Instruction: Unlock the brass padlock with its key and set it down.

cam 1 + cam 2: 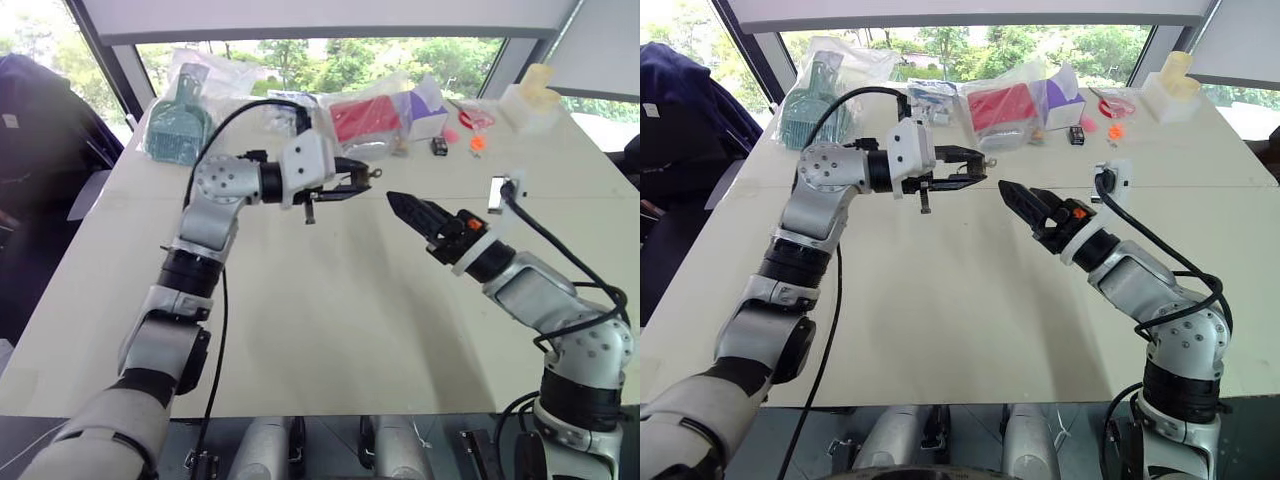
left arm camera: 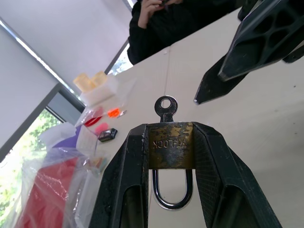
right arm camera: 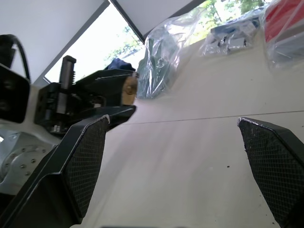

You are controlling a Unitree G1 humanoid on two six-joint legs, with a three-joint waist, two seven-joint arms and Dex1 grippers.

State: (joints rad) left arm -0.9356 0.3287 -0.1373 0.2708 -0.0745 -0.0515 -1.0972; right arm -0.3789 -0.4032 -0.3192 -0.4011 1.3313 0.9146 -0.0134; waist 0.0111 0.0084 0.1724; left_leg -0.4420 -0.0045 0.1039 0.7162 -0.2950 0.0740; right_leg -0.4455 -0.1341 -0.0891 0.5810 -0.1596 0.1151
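My left gripper (image 2: 171, 129) is shut on the brass padlock (image 2: 171, 147), pinching the body between both fingers. The silvery shackle (image 2: 172, 197) points back toward the wrist. The key (image 2: 166, 107) sticks out of the padlock's far end, past the fingertips. In the head views the left gripper (image 1: 352, 185) is held level above the table, pointing right with the key (image 1: 375, 174) at its tip. My right gripper (image 3: 173, 119) is open, its jaws wide with nothing between them. It (image 1: 402, 206) points toward the key from the right, a short gap away.
The pale table (image 1: 330, 320) spreads below both arms. Along its far edge lie a teal item in a plastic bag (image 1: 180, 125), a red packet (image 1: 365, 118), a purple box (image 1: 428, 105), a small black object (image 1: 439, 146) and a white container (image 1: 530, 100). A person in dark clothes (image 2: 164, 23) stands beyond the table.
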